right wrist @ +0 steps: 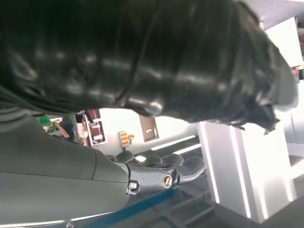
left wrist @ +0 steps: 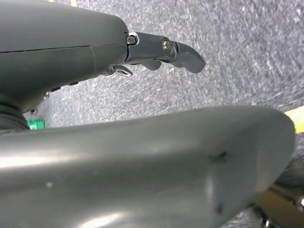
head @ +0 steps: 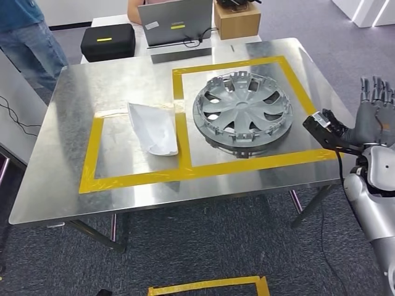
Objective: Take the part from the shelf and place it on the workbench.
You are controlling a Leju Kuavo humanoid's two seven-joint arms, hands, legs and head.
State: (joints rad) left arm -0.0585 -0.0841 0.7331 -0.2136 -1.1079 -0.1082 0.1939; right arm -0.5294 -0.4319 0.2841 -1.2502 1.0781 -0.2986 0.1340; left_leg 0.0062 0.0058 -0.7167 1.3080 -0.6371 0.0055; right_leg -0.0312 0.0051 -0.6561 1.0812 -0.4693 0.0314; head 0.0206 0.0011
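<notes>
At the near right of the head view the right hand (head: 374, 114) is raised beside the workbench (head: 70, 123), fingers spread and upright, holding nothing, apart from the table edge. The left hand (left wrist: 157, 50) hangs over grey carpet in its wrist view, fingers stretched out straight with nothing in them. On the workbench, yellow tape (head: 184, 139) marks 2 rectangles: the left 1 holds a crumpled white bag (head: 153, 128), the right 1 holds the part (head: 242, 112), a grey wheel cover lying flat. Beyond stand a black case (head: 108, 42), a laptop (head: 177, 21) and a cardboard box (head: 236, 21); a person in jeans (head: 33, 49) stands at far left
</notes>
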